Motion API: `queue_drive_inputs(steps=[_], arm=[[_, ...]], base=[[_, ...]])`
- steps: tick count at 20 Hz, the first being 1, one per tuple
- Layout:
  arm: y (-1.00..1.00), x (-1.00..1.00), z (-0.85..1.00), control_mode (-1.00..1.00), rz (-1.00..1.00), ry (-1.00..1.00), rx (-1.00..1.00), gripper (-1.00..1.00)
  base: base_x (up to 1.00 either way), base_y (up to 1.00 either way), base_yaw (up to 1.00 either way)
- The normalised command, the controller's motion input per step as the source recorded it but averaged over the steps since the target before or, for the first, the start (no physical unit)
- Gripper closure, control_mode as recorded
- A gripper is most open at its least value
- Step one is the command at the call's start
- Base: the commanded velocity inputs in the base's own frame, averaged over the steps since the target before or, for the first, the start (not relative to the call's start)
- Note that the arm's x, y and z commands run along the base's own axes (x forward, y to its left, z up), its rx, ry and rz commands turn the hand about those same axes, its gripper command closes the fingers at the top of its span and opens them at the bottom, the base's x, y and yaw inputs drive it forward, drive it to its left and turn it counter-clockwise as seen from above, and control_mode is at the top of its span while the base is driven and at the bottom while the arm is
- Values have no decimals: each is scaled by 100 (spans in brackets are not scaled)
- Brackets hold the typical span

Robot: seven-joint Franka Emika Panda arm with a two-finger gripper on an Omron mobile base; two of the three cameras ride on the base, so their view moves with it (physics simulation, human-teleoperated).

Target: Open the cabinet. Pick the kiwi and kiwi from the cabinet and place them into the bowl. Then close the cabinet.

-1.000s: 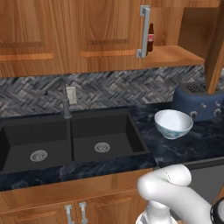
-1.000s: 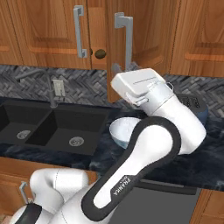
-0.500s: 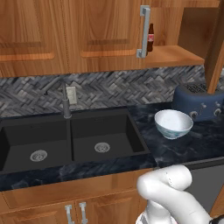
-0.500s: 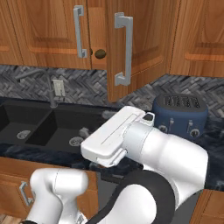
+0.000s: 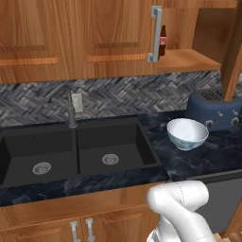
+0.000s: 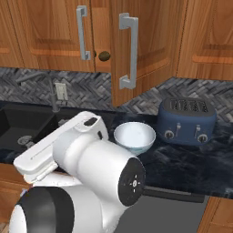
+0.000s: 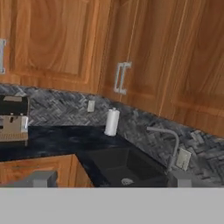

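Observation:
The cabinet (image 5: 113, 33) has its left door shut and its right door (image 6: 150, 41) swung out, handle (image 6: 129, 50) toward me. In the gap between the doors sits a dark olive kiwi (image 6: 104, 56). The pale blue-white bowl (image 5: 187, 133) stands on the dark counter below the open side, also seen in the right base view (image 6: 134, 136); its inside looks plain and pale. My gripper (image 7: 109, 181) is open, fingertips (image 7: 39, 178) far apart with nothing between them, facing a far kitchen corner away from the cabinet.
A cola bottle (image 5: 162, 40) stands on the open shelf. A blue toaster (image 6: 186, 120) sits right of the bowl. The black sink (image 5: 75, 151) and faucet (image 5: 71, 111) lie left. My arm's bulky links (image 6: 91, 168) rise in front of the counter. A paper-towel roll (image 7: 112, 121) stands in the corner.
My arm has swung down and to the left, away from above the counter, so the bowl is uncovered in the right base view. The jaws have stayed open.

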Motion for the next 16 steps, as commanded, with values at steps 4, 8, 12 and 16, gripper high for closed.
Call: queue_drive_inputs(steps=[4, 8, 12, 16], arm=[[100, 1, 7, -100, -39, -23, 0, -100], [74, 47, 0, -100, -54, -11, 0, -100], [27, 63, 0, -100, -66, -2, 0, -100], [-1, 68, 0, -100, -63, 0, 0, -100]], base=[[0, 0, 0], [0, 0, 0], [0, 0, 0], [0, 0, 0]])
